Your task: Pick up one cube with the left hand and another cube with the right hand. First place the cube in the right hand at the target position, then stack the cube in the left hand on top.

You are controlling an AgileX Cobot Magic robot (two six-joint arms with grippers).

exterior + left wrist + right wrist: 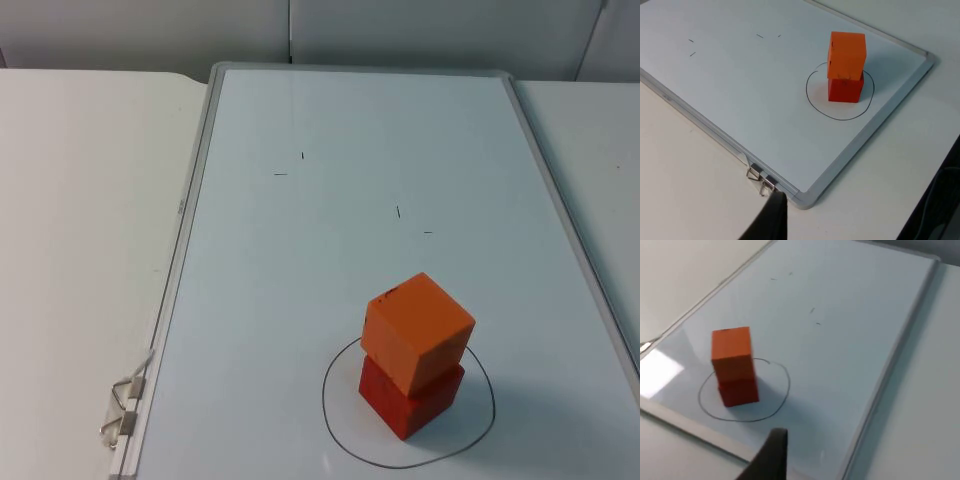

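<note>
2 cubes stand stacked, orange cube (pixel 418 331) on red cube (pixel 410 398), inside the drawn circle (pixel 340 432); finger state unreadable.

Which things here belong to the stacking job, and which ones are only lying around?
Belong to the job:
- orange cube, on top of the stack
- red cube, underneath it
- drawn circle, the target mark around the stack

Only lying around:
- whiteboard, the surface under everything
- binder clips at the whiteboard's edge
- small pen marks on the whiteboard
</note>
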